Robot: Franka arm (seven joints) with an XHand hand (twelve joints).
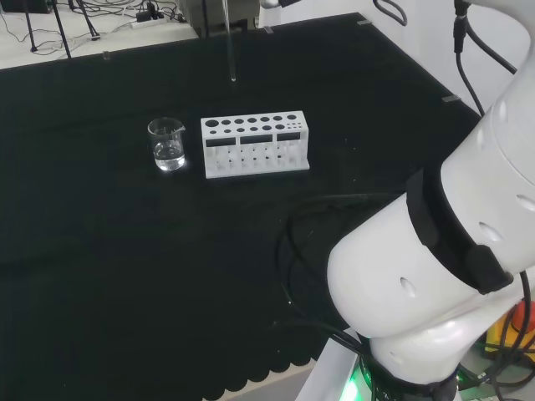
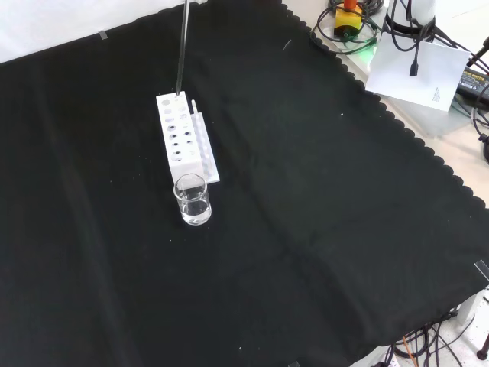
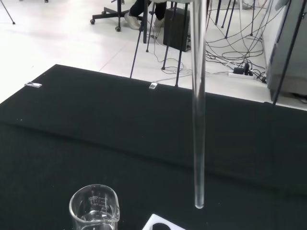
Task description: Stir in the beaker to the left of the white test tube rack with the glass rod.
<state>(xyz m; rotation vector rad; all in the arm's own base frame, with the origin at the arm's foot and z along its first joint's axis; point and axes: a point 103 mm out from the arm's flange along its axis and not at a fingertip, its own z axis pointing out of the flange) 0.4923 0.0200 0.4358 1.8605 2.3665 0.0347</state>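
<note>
One glass rod [image 3: 198, 120] hangs upright above the white rack [image 1: 255, 145], beaker [image 1: 167, 144] just beside; you're handling stiff, slippery, brittle glass; the hand clamps it.

A white test tube rack [image 1: 255, 147] and clear glass beaker [image 1: 167, 144] stand on black cloth [image 1: 100, 267].

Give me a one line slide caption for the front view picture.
Glass rod hanging upright above the far end of the white test tube rack, with the beaker of clear liquid at the rack's near end.
</note>
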